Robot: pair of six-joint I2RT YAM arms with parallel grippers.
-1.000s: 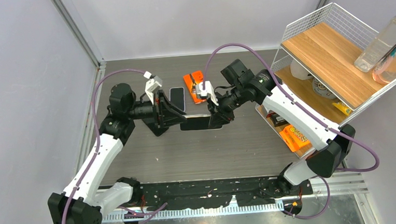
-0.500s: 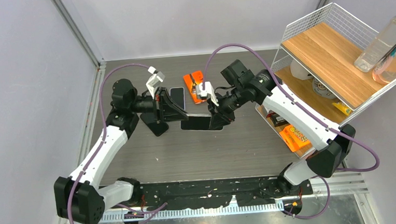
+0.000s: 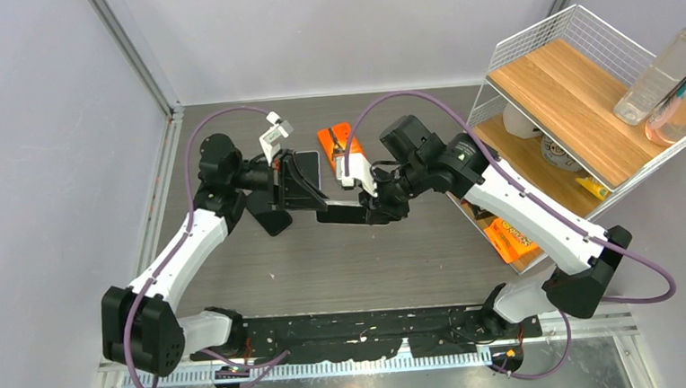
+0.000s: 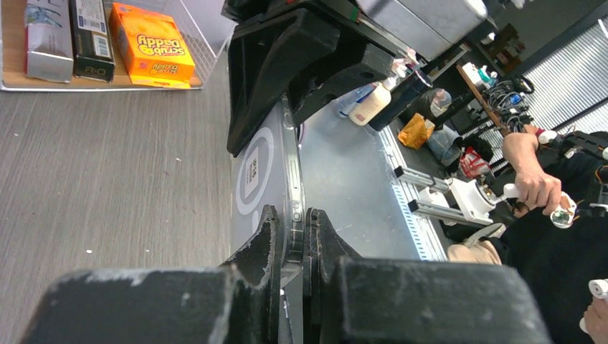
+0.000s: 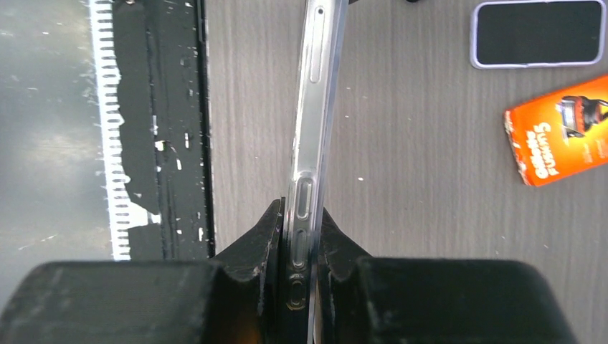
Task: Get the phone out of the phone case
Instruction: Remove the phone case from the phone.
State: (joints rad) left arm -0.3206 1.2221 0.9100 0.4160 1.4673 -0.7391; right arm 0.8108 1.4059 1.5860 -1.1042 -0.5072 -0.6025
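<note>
Top external view: my left gripper [image 3: 320, 206] and my right gripper [image 3: 378, 212] face each other above the table [image 3: 344, 275]. Each is clamped on one end of the phone [image 3: 351, 214], which hangs tilted between them, dark face in view. A second phone [image 3: 310, 160] lies on the table just beyond my left gripper, and an orange razor box [image 3: 336, 140] lies beyond my right.

Left wrist view: my fingers [image 4: 264, 247] are pinched narrow on the near end of the phone case [image 4: 269, 172]. Its back carries a ring and a small label, and it runs away from me into my other gripper. An orange sponge box [image 4: 150, 43] stands far off to the left.

Right wrist view: my fingers are closed tight on the clear edge by its side buttons, and the case bows slightly away from me.
</note>
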